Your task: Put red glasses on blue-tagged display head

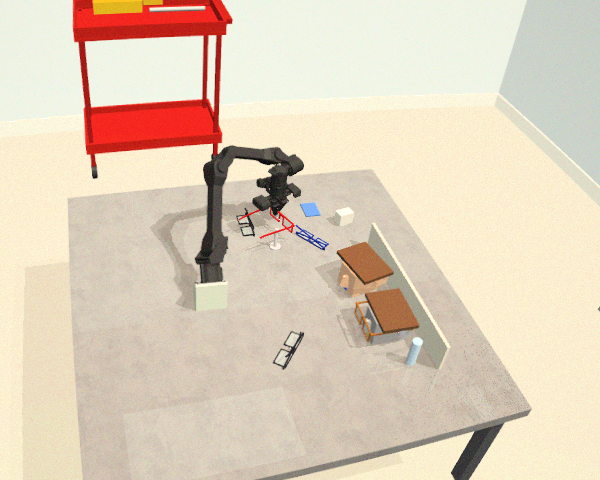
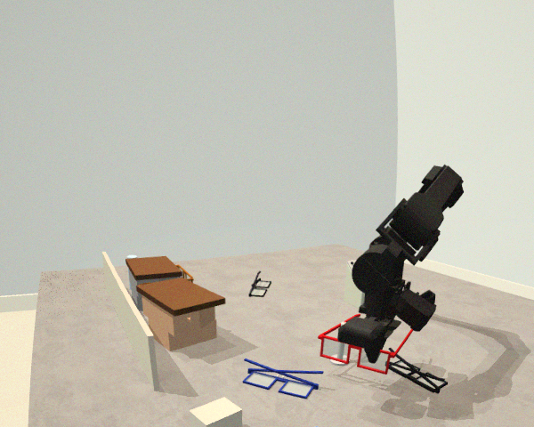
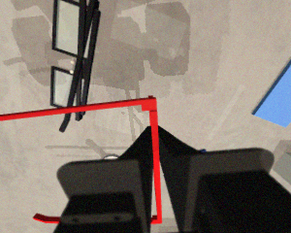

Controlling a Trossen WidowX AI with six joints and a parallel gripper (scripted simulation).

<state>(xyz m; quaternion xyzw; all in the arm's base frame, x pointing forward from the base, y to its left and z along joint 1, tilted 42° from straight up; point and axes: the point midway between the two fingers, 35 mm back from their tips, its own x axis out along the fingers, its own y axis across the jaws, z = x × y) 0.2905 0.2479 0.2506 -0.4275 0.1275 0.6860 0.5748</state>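
Observation:
The red glasses (image 1: 285, 229) (image 2: 373, 369) (image 3: 29, 115) hang above the table with both temples unfolded, near a small white stand (image 1: 275, 245) (image 3: 111, 157). My gripper (image 1: 275, 212) (image 2: 372, 360) (image 3: 152, 129) is shut on their front frame, off the middle, towards one lens. The fingers hide part of the frame in the wrist view. The tan display head (image 1: 357, 283) (image 2: 193, 331) has a brown slab on top and a small blue tag (image 1: 345, 288); it wears no glasses. My gripper is well away from it. The other, grey head (image 2: 135, 286) wears orange glasses (image 1: 368, 338).
Blue glasses (image 1: 311, 238) (image 2: 299, 371) lie near the held ones. Black glasses (image 1: 252, 224) (image 3: 82, 58) lie at the other side. A pale wall (image 1: 409, 289) (image 2: 129, 298) runs behind the heads. A cream block (image 1: 344, 217) (image 2: 216, 411), a blue card (image 1: 309, 209) (image 3: 281, 97) and a light-blue cylinder (image 1: 413, 351) are also there.

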